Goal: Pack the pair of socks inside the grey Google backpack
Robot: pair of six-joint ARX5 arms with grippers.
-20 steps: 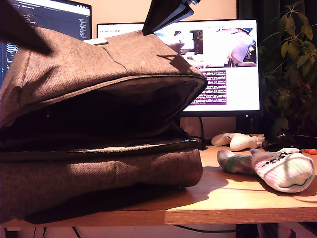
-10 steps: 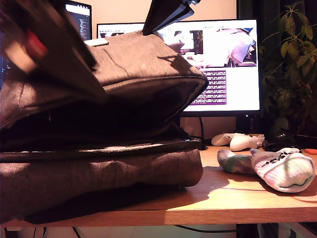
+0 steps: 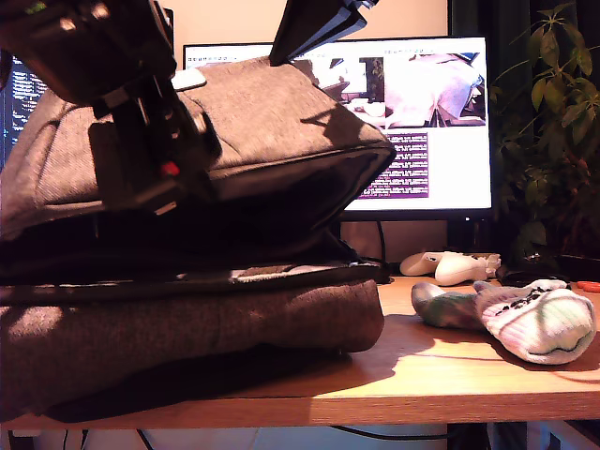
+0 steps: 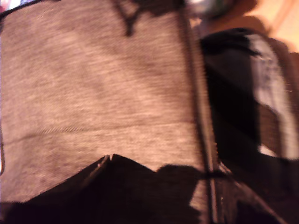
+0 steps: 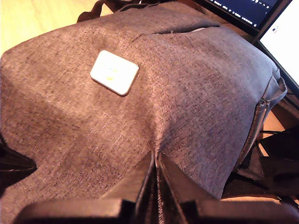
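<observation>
Starting at exterior view's left: hanging my first gripper (image 3: 141, 159) close in front of the grey Google backpack (image 3: 281, 122), by the mouth gap; jaw state not showing in either view (wrist pic blurred, only fabric + zipper line), so can't tell if wide or narrow. Moving right: pinching a fold of the top panel w/ my second gripper (image 5: 155, 163), fingers clamped tight on fabric just near the white logo patch (image 5: 114, 72), holding the flap raised so the dark-lined opening is gaping toward the exterior view's right. Judging progress: opening step looking done, packing not yet begun, nothing pale showing inside the mouth. Remaining, prob.: fetching the socks, pushing them in, letting the flap down. Lying well apart from the bag, at the near right of the table (image 3: 422, 375): the pair of socks (image 3: 539, 323), untouched by either arm. Counting, left to right: 1 backpack, 2 arms, 2 monitors (image 3: 422, 122) at the far side (left one mostly hidden), seemingly 2 white controllers (image 3: 450, 267) behind the socks, 1 sock pair showing as 2 lumps touching (greyish one + white dotted one), 1 plant (image 3: 553, 141) at the far right.
</observation>
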